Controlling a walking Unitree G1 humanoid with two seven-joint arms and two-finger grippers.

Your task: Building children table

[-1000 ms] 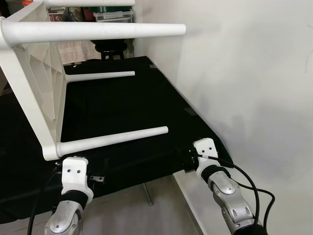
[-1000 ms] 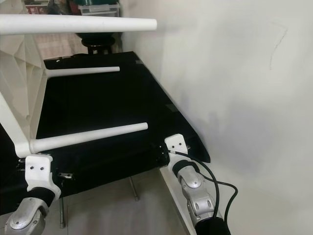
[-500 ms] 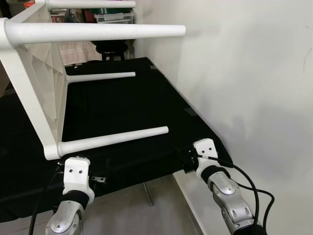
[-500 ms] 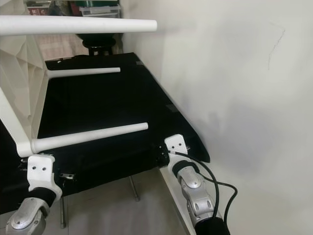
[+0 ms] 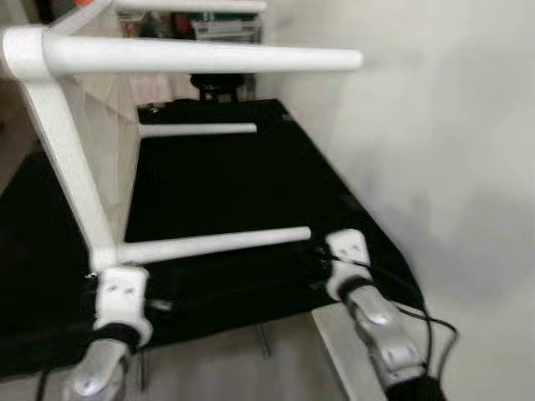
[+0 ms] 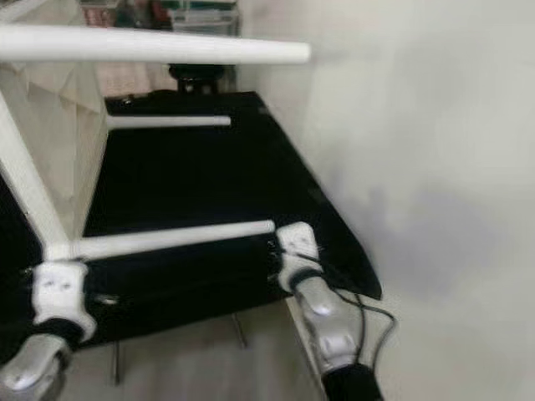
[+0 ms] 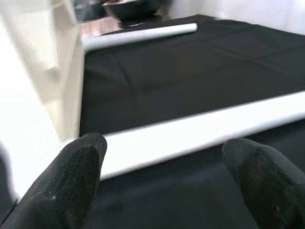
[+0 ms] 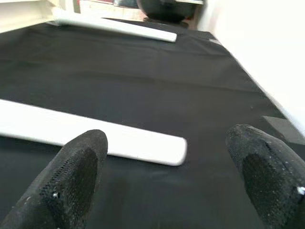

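— White wall (image 5: 451,125) stood beside the black counter (image 5: 217,175); where was the small table (image 5: 84,159)?
— Tipped on its side on it — left hand (image 7: 167,181) and right hand (image 8: 162,181) spread apart at its lowest leg (image 5: 217,243).

One white children's table (image 5: 79,159) lies on its side on one black cloth (image 5: 226,184). Four round white legs (image 5: 213,244) stick out from it, though the topmost one is cut by the frame edge and the head views are blurred, so that fourth is less sure. Two grippers sit at the cloth's near edge: the left gripper (image 7: 167,186) and the right gripper (image 8: 167,186), each with two black fingers (image 8: 78,176). One dark stool (image 5: 216,82) stands behind.
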